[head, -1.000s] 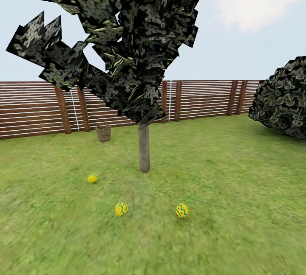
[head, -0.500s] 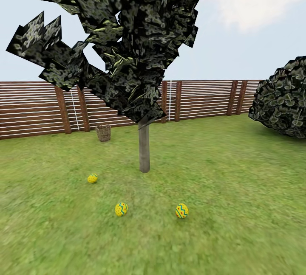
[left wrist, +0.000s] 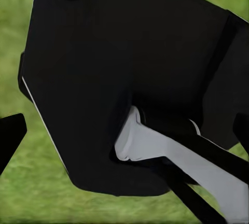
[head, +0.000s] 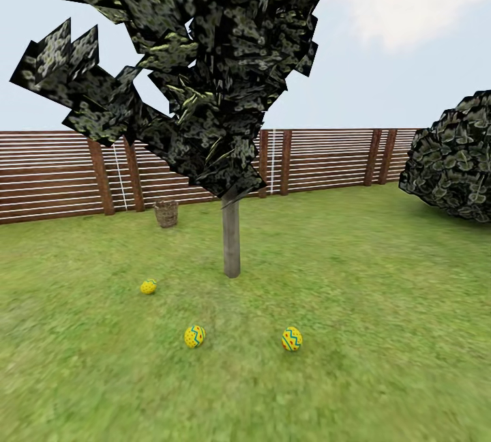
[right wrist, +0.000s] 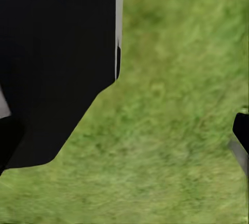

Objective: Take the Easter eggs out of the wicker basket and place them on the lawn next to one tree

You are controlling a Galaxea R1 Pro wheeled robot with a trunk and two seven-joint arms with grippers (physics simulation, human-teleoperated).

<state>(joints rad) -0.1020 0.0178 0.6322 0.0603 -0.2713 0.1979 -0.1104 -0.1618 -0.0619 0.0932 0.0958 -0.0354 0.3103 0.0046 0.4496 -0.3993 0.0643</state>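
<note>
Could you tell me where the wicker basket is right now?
In the head view, the wicker basket stands on the lawn by the fence, behind and left of the tree.

Three Easter eggs [head: 194,336] on the lawn [head: 382,333] at the tree's [head: 231,237] 5 to 8 o'clock, wicker basket [head: 166,213] behind at 11 o'clock, by the fence [head: 61,176]

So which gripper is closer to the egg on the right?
Cannot tell. That egg lies on the lawn near the tree. The left gripper faces the robot's dark body, the right gripper bare grass, both open and empty.
</note>
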